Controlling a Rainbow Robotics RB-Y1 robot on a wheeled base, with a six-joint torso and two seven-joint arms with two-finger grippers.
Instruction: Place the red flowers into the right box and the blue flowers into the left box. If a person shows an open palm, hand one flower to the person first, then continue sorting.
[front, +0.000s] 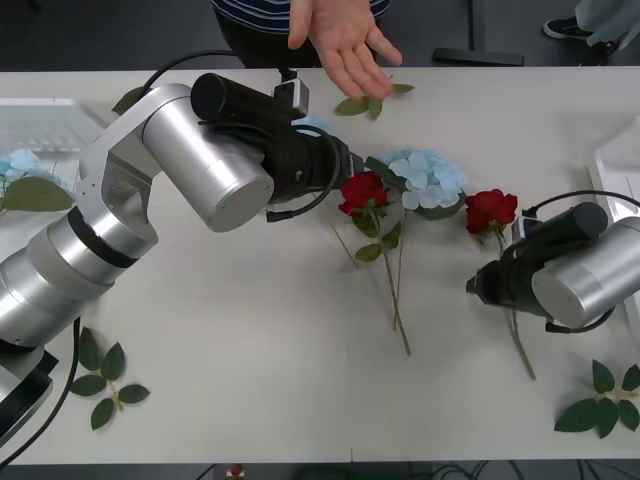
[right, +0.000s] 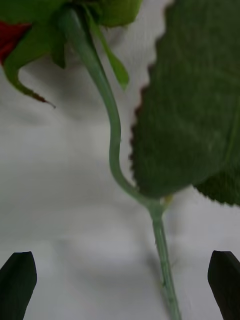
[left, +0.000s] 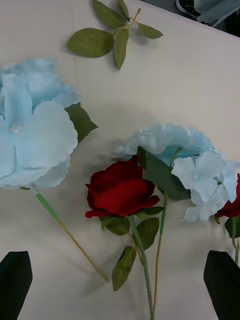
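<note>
I see a red rose (left: 120, 192) lying between my left gripper (left: 120, 285)'s spread jaws, a fluffy blue hydrangea (left: 32, 135) beside it. My right gripper (right: 120, 285), jaws released, straddles another rose's thin stem (right: 160, 250) under a serrated leaf (right: 190, 100). An open palm (front: 345, 45) waits beyond.

Silver cylindrical arms (front: 200, 160) with black wrist sections, black cables and black-tipped jaws; person (front: 262, 12) wears navy-and-white stripes.
</note>
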